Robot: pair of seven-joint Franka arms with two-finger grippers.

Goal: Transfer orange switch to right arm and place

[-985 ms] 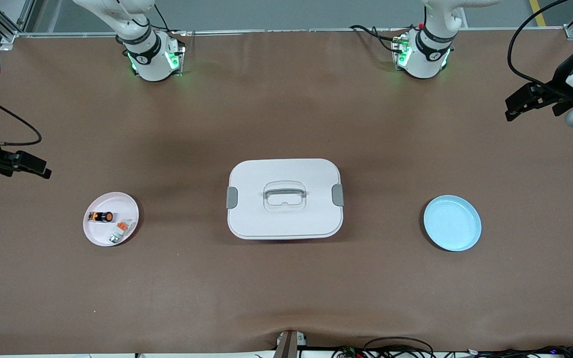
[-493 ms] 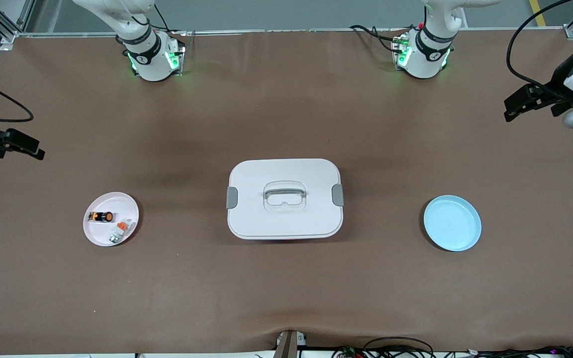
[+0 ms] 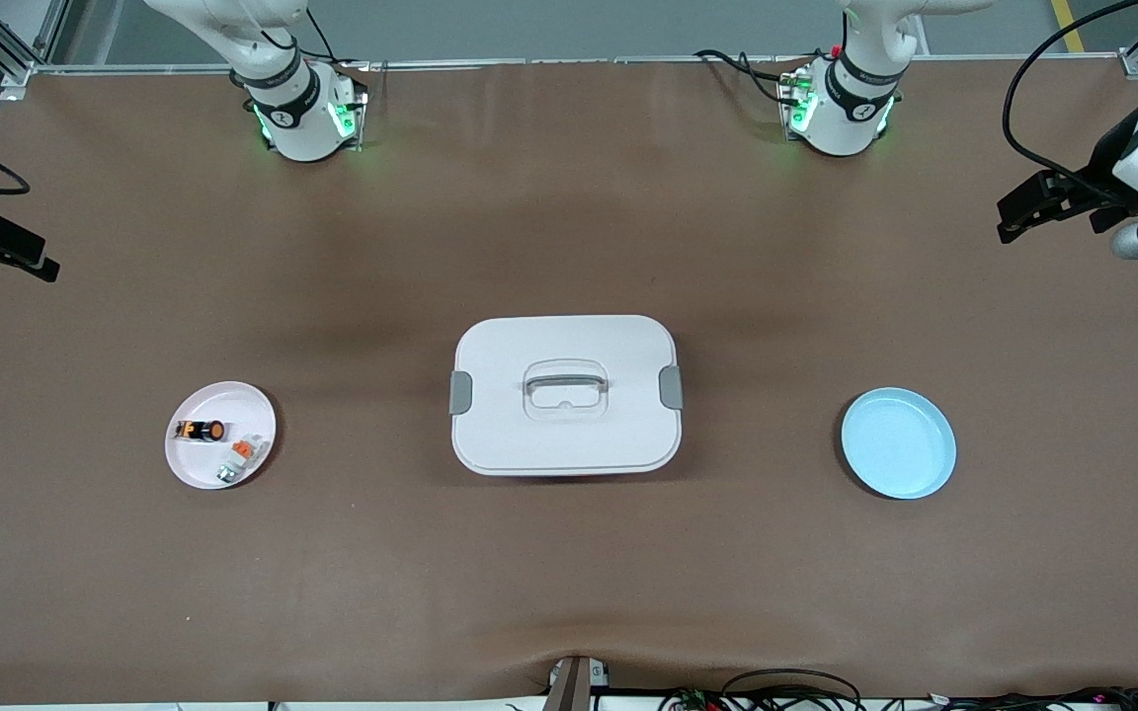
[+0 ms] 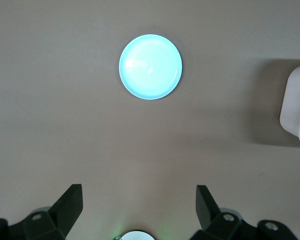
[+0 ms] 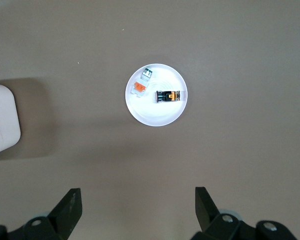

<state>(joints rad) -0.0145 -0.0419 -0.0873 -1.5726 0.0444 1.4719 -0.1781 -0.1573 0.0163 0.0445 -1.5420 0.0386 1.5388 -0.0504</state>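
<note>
Right gripper (image 5: 135,212) high over table (image 3: 569,573)

No text, label, brand, number or sign is readable on anything on the brown table.

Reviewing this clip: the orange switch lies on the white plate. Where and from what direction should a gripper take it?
Probably from straight above, fingers closing across the black body of the orange switch. It lies on its side on the white plate, long axis level, with the white-and-orange piece close beside it, so a top-down pinch avoids that neighbour. Both the right gripper and left gripper hang open, empty.
</note>
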